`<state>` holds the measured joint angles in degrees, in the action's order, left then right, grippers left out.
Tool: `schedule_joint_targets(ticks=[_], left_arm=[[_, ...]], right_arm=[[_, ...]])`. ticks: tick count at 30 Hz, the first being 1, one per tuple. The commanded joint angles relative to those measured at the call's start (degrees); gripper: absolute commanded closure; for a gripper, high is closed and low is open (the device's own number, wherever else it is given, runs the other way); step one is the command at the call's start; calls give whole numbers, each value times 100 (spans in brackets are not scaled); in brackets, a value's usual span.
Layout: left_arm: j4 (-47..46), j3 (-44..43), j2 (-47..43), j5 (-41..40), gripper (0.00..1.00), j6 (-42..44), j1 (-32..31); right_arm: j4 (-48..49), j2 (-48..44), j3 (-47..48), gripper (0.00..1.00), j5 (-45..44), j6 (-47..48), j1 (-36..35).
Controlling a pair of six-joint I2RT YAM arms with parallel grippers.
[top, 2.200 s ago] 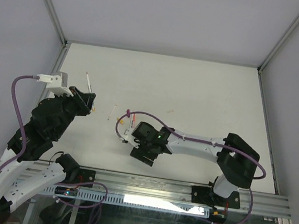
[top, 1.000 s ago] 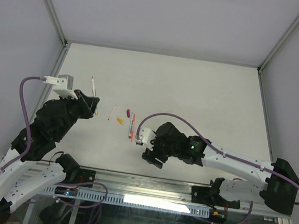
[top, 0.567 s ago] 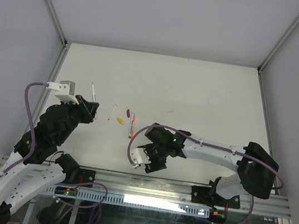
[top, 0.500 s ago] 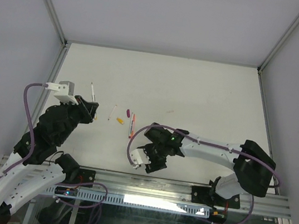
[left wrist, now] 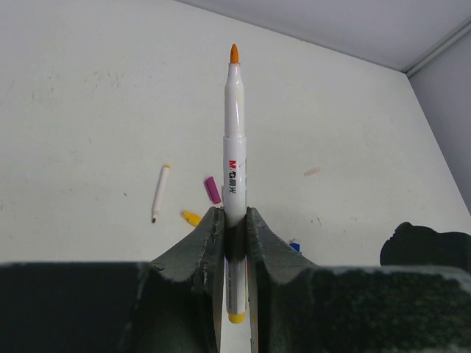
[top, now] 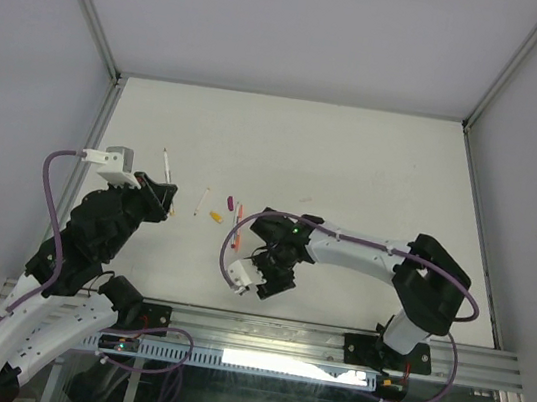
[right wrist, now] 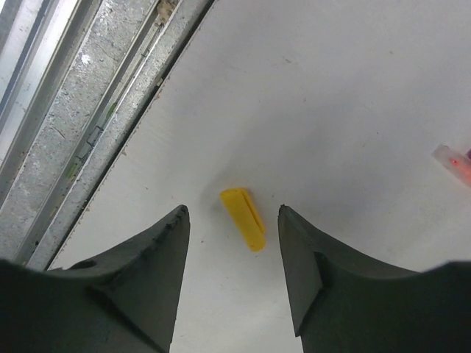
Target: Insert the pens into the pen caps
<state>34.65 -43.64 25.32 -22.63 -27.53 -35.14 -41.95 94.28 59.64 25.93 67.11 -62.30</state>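
Note:
My left gripper (top: 160, 197) is shut on a white pen (left wrist: 234, 147) with an orange tip and a yellow rear end, held pointing away over the table; the pen also shows in the top view (top: 167, 164). My right gripper (right wrist: 232, 212) is open, low over the table near the front rail, with a yellow pen cap (right wrist: 243, 218) lying flat between its jaws, touching neither. In the top view the right gripper (top: 265, 277) hides that cap. A loose white pen (top: 202, 200), a yellow cap (top: 215, 217), a purple cap (top: 231, 201) and orange and red-pink pens (top: 237, 227) lie between the arms.
The metal rail (right wrist: 88, 95) runs along the table's near edge just beyond the right jaws. A blue cap (left wrist: 294, 246) lies right of the left fingers. The end of a red-pink pen (right wrist: 455, 159) lies at the right. Purple cables (top: 230, 256) loop by each wrist.
The right arm turned its gripper in place and now straddles a yellow cap. The left arm has held the pen almost still.

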Motion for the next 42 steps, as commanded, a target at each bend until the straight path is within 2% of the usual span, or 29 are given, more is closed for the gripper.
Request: schedule_joint_targets(ticks=[1, 18, 30, 33, 38, 42], left_arm=[[-244, 25, -48, -97, 100, -33, 52], [-187, 18, -113, -189, 100, -56, 51], [-152, 14, -154, -214, 100, -86, 51], [-120, 0, -159, -240, 100, -94, 51], [-117, 4, -168, -250, 100, -97, 57], [-117, -26, -155, -239, 100, -104, 55]], right_arm=[[-355, 227, 424, 46, 106, 240, 34], [-541, 650, 595, 57, -624, 195, -85], [-638, 1069, 833, 63, -794, -101, -303], [-796, 1171, 908, 68, -843, -226, -326], [-864, 1256, 915, 85, -881, -551, -334], [-795, 1206, 909, 91, -797, -1175, -327]])
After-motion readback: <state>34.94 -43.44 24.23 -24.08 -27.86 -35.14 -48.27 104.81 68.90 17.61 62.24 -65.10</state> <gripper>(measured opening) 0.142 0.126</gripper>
